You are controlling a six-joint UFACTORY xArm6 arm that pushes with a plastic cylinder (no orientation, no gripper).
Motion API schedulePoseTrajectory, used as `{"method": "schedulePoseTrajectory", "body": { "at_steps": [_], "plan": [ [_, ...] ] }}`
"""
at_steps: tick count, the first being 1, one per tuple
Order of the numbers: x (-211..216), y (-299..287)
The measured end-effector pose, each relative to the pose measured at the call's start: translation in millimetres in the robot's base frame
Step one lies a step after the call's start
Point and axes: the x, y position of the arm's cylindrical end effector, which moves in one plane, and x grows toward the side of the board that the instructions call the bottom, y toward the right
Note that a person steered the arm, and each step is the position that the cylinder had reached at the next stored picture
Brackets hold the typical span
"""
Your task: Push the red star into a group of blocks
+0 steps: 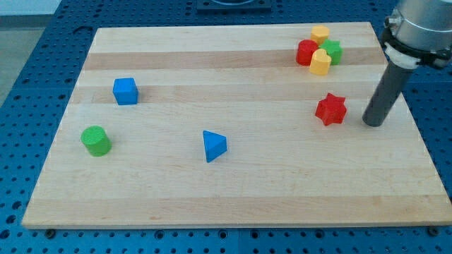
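At the view's left a green cylinder (94, 140) stands near the left edge of the wooden board (233, 204). Up and to its right sits a blue cube (125, 91), well apart from it. Nearer the middle, toward the view's bottom, lies a blue triangular block (214, 145), on its own.

Toward the view's upper right a cluster of four blocks is packed together: a red block (306, 52) on its left side, a yellow block (320, 63) at the bottom, touching it, a green block (332, 51) on the right, and another yellow block (320, 32) at the top. Their exact shapes are hard to make out.

Below that cluster, apart from it, sits the red star (330, 109). It touches no other block.

Just to the star's right, my tip (373, 123) rests on the board, with a narrow strip of bare wood between it and the star. The rod has no hand or jaws, so it holds nothing.
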Motion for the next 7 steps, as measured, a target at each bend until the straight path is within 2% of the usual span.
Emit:
{"method": "schedulePoseTrajectory", "body": {
  "at_steps": [2, 4, 5, 7],
  "plan": [
    [-1, -92],
    [-29, -145],
    [-46, -129],
    [-46, -64]
  ]
}}
